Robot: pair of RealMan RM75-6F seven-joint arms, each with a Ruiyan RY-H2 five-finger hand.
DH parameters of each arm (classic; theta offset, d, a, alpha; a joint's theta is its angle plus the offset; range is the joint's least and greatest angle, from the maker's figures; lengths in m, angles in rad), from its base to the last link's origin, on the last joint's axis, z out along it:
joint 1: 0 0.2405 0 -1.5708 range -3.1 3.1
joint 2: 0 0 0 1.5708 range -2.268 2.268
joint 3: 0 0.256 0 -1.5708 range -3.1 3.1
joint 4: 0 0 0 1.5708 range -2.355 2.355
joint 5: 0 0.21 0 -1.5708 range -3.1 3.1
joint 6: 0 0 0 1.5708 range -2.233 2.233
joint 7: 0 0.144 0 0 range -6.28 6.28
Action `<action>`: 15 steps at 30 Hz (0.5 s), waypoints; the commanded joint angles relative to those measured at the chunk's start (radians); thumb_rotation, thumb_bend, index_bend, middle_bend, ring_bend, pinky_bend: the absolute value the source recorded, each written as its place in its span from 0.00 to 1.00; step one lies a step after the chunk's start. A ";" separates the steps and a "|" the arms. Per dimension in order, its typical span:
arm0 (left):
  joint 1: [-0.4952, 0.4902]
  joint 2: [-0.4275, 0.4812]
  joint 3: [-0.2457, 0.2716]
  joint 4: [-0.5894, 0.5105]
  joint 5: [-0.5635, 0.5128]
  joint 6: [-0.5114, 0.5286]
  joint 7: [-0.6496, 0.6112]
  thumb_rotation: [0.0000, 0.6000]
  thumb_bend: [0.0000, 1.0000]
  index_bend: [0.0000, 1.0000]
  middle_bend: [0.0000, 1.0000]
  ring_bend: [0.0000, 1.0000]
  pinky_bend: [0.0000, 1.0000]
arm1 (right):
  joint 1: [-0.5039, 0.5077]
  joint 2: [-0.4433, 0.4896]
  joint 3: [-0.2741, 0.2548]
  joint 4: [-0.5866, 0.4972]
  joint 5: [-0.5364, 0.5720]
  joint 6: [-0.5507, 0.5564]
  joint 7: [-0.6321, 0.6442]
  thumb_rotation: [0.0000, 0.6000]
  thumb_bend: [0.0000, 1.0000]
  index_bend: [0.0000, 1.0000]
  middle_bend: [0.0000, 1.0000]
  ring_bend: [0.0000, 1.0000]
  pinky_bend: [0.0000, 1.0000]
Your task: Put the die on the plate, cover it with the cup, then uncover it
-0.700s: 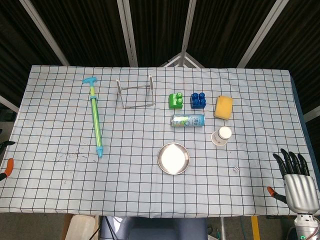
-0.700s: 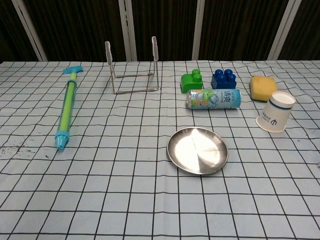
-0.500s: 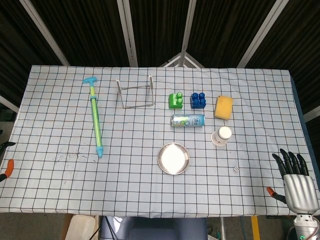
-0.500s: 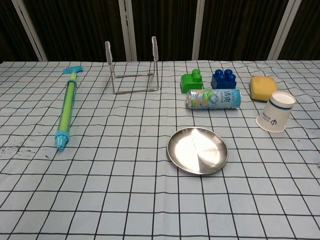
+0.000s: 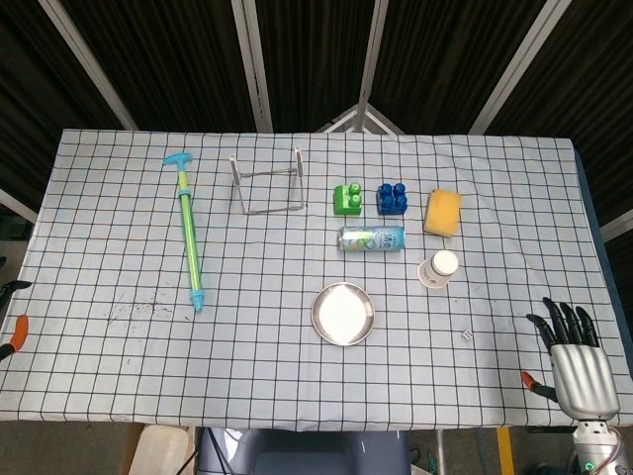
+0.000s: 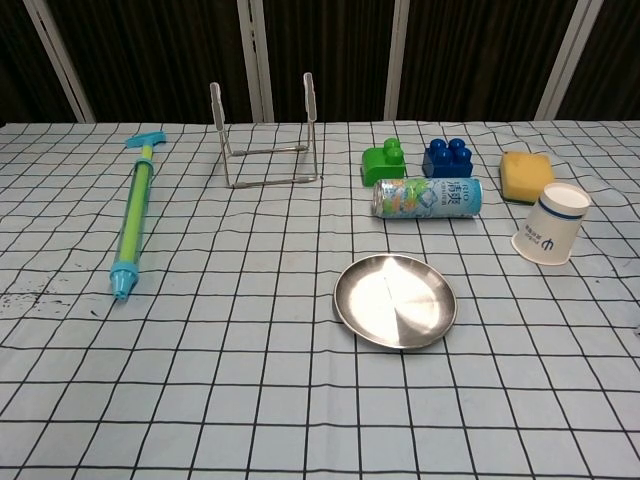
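Die (image 5: 466, 336): small, white, lying on the checked tablecloth (image 5: 119, 376) toward the near right, well apart from the metal plate (image 5: 343, 313); too small to read its top face. Plate sits at near centre, bare. Paper cup (image 6: 551, 224) stands inverted and tilted, right of the plate and farther back than the die. Right hand (image 5: 574, 356) hovers at the near right corner, fingers spread apart, holding nothing, near the die without touching it. Left hand just seen at the left edge of the head view. Behind the plate: drink can (image 6: 426, 197) on its side, green block (image 6: 385, 161), blue block (image 6: 447, 158), yellow sponge (image 6: 527, 174). Far left: wire rack (image 6: 265, 140), water squirter (image 6: 135, 215).
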 commanded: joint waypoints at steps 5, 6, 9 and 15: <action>0.010 0.005 0.003 -0.006 0.012 0.021 -0.005 1.00 0.67 0.26 0.00 0.00 0.09 | 0.058 -0.120 -0.002 0.089 0.018 -0.104 0.016 1.00 0.00 0.32 0.11 0.07 0.00; 0.011 0.006 0.002 -0.006 0.008 0.021 -0.008 1.00 0.67 0.26 0.00 0.00 0.09 | 0.069 -0.136 0.000 0.108 0.029 -0.128 0.015 1.00 0.00 0.33 0.11 0.07 0.00; 0.012 0.008 -0.003 -0.002 0.001 0.021 -0.018 1.00 0.67 0.26 0.00 0.00 0.09 | 0.096 -0.172 0.010 0.149 0.055 -0.177 0.027 1.00 0.01 0.36 0.11 0.07 0.00; 0.009 0.009 -0.009 0.006 -0.010 0.014 -0.032 1.00 0.67 0.26 0.00 0.00 0.09 | 0.138 -0.231 0.024 0.228 0.109 -0.262 0.054 1.00 0.01 0.40 0.12 0.07 0.00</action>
